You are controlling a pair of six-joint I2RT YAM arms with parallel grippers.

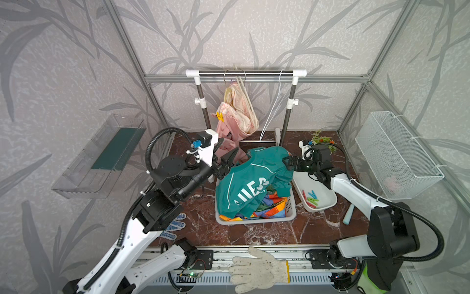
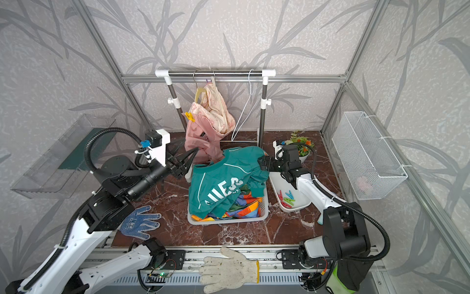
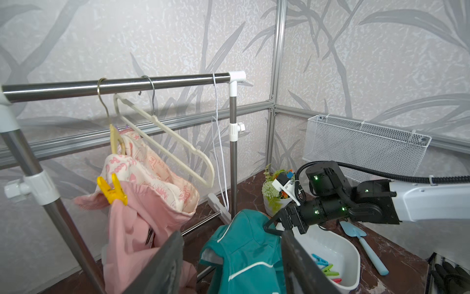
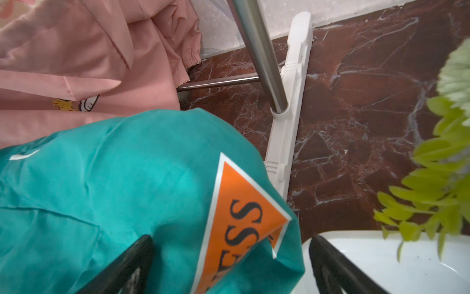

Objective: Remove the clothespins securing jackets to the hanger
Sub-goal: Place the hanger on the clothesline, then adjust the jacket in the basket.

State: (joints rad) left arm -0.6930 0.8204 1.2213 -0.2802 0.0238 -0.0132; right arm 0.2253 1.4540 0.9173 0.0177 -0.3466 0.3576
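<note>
White glove (image 1: 259,269): nearest the viewer, lying flat on the rail in front of the surface (image 1: 267,231).
Dotted glove (image 2: 140,224): on the surface, in front of and left of the basket (image 1: 254,220), beside the left arm.
Basket: mid-surface; it holds the patchwork jacket (image 1: 267,208) underneath and the teal jacket (image 1: 244,183) heaped on top, white lettering up.
White tray (image 1: 325,196): just right of the basket; loose clothespins (image 1: 311,198) – red, blue, green – lie inside it.
Left tool (image 1: 227,164): high above the basket's left side, released, jaws spread apart with nothing between them; the teal jacket lies well below it.
Right tool (image 1: 288,163): at the basket's far-right corner, jaws wide apart and gripping nothing. In the right wrist view the teal cloth with its orange label sits between and just beyond the fingers (image 4: 122,267); whether they touch it I cannot tell.
Pink jacket (image 1: 236,119): behind the basket, hanging from a yellow hanger (image 3: 114,135) on the rack (image 1: 245,73), its lower part drooping to the surface.
Yellow clothespin (image 1: 220,117): clipped on the pink jacket's left shoulder – above and beyond the left tool, well apart from the right tool.
Empty hangers (image 3: 167,142): on the rack, right of the pink jacket.
</note>
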